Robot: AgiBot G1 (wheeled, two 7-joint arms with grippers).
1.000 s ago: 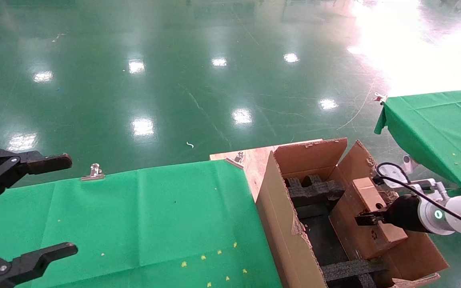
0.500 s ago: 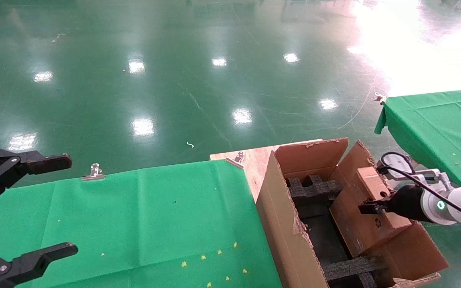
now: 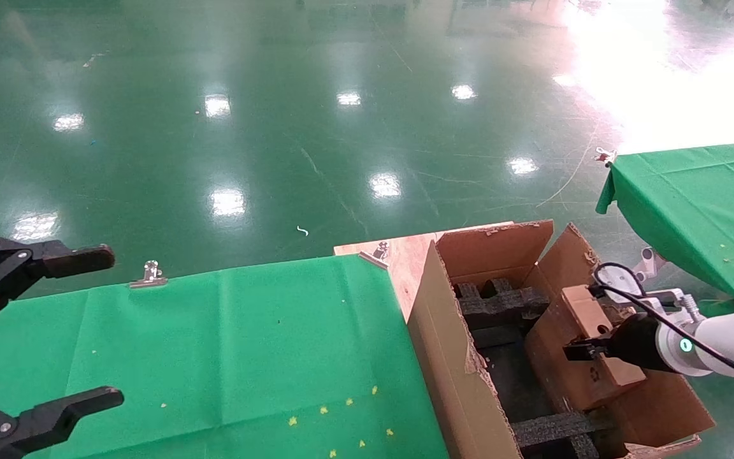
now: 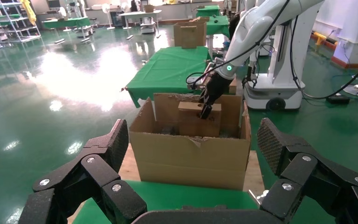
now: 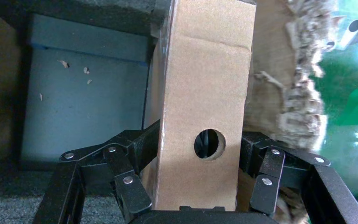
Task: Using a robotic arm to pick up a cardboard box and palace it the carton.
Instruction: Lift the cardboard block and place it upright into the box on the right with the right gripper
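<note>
The right gripper (image 3: 587, 350) is closed on the cardboard box (image 3: 590, 357), one finger on each broad face, as the right wrist view shows (image 5: 200, 154). The box stands on edge, its narrow face with one round hole turned toward the wrist camera. It is held inside the carton (image 3: 443, 357), on the carton's right side, against the right-hand flap. Its lower end is below the carton's rim; whether it touches the bottom cannot be told. A small recycling mark shows on its side in the head view.

The carton stands off the right edge of the green-covered tabletop (image 3: 214, 344), on a bare wooden board (image 3: 405, 255) at the table's far right corner. Its flaps stand open with ragged edges. Inside are black foam inserts (image 3: 501, 303), one at the far end and one near the close end, with a dark gap between them. A grey-blue surface shows within the carton in the right wrist view; what it is cannot be made out.

The robotic arm (image 3: 717, 344) enters from the right, its upper part cut off by the edge of the view.

The left gripper (image 3: 42, 331) hovers over the tabletop's left edge, fingers spread wide and holding nothing.

A second green-covered table (image 3: 698, 204) stands to the far right, partly cut off.
</note>
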